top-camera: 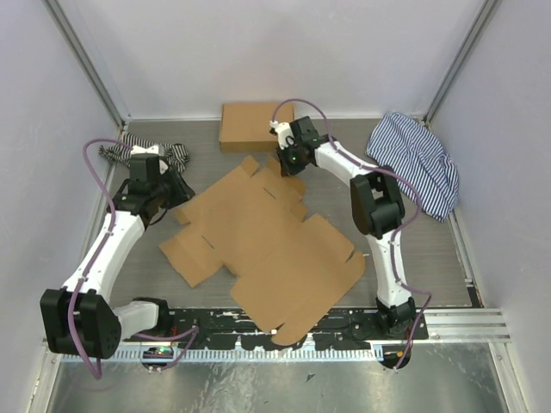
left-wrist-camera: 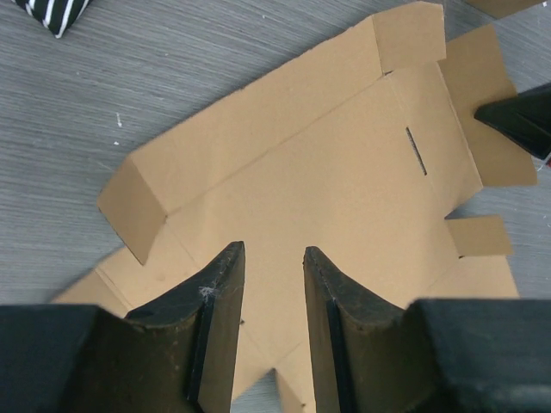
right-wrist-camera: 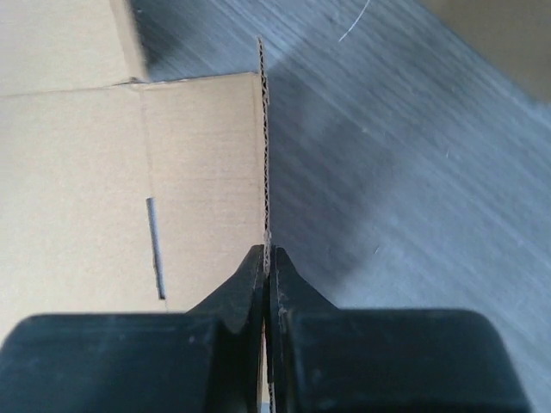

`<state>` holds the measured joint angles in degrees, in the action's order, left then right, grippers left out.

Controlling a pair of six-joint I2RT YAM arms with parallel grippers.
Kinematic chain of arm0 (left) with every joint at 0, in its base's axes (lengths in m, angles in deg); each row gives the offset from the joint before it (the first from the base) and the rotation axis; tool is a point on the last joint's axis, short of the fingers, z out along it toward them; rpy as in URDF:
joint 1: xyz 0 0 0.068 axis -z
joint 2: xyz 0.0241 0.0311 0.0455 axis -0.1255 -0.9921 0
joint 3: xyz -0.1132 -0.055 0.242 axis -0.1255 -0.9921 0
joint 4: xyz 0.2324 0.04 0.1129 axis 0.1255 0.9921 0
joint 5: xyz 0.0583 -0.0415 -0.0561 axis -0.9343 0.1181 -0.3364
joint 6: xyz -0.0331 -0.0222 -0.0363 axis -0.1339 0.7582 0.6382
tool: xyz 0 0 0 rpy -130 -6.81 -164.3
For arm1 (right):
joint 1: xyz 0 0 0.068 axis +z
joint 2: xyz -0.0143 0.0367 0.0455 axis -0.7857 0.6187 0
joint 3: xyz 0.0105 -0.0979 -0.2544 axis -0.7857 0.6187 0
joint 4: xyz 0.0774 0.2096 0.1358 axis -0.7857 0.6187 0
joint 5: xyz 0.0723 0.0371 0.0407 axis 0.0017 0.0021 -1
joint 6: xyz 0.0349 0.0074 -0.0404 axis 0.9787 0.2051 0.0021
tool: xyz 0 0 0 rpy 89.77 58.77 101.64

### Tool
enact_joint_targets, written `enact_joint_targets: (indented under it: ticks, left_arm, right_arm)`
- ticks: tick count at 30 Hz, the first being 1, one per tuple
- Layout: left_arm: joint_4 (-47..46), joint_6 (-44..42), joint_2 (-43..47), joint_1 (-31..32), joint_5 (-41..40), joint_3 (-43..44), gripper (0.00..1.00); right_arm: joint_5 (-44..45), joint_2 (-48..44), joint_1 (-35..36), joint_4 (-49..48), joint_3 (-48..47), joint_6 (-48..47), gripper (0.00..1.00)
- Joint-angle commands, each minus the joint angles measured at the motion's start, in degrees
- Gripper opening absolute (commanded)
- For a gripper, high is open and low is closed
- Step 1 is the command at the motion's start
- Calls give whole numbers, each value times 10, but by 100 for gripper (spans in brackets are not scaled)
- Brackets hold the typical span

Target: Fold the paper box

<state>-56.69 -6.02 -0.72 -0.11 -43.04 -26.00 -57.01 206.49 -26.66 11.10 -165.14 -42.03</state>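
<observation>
Right claw (right-wrist-camera: pixel 268 251): was clamped on the box (top-camera: pixel 267 249) edge at 12 o'clock.
Left claw (left-wrist-camera: pixel 274 254): stood apart, empty, at 9 o'clock.
Care: that edge wanted slow lifting along its crease.

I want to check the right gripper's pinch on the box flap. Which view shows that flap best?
Right wrist: the flap stands edge-on, clamped between the right gripper's shut fingers. The top view shows it only as a small tab partly hidden by the gripper. The left wrist view shows just a dark fingertip at it, top right.
</observation>
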Motion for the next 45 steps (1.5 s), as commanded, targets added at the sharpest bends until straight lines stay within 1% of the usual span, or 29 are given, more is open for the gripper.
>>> enact_joint_targets:
  ticks: [1, 2, 4, 9, 12, 16, 21, 23, 25, 27, 31, 35, 40, 42, 45]
  left_arm:
    - [-14, -7, -16, -2, 28, 41, 41]
    - [-13, -8, -20, -2, 33, 49, 41]
    - [-10, -12, -24, -2, 37, 66, 41]
    - [-21, -26, -23, -2, 45, 100, 43]
    - [-48, -32, -23, -2, 74, 122, 47]
    - [-71, -49, -43, -2, 141, 175, 51]
    - [-54, -89, -87, -1, 227, 246, 52]
    - [-44, -114, -96, 3, 242, 258, 53]
    - [-36, -139, -97, 10, 239, 261, 55]
    - [-42, -165, -96, 19, 241, 249, 57]
    - [-59, -217, -98, 37, 284, 234, 62]
    - [-53, -266, -107, 64, 303, 238, 63]
    - [-73, -321, -97, 104, 246, 223, 63]
    - [-83, -335, -93, 114, 229, 217, 63]
    - [-111, -334, -89, 120, 215, 202, 64]
  right_arm:
    - [32, -160, 1, -174, 120, 66, 4]
    - [44, -200, 1, -222, 158, 74, 3]
    - [55, -256, 1, -290, 231, 86, 3]
    - [85, -395, 2, -504, 432, 117, 2]
    - [116, -456, 1, -614, 532, 131, 2]
    - [161, -509, 1, -681, 622, 135, 2]
    - [214, -587, 1, -792, 757, 154, 2]
    - [217, -619, 1, -827, 810, 162, 2]
    - [214, -648, 1, -869, 853, 167, 2]
    - [208, -678, 2, -885, 888, 178, 2]
    - [166, -750, 4, -898, 945, 186, 2]
    - [146, -828, 3, -837, 966, 191, 2]
    - [139, -915, 3, -771, 979, 185, 2]
    - [137, -929, 3, -752, 978, 187, 2]
    - [131, -929, 3, -741, 978, 193, 3]
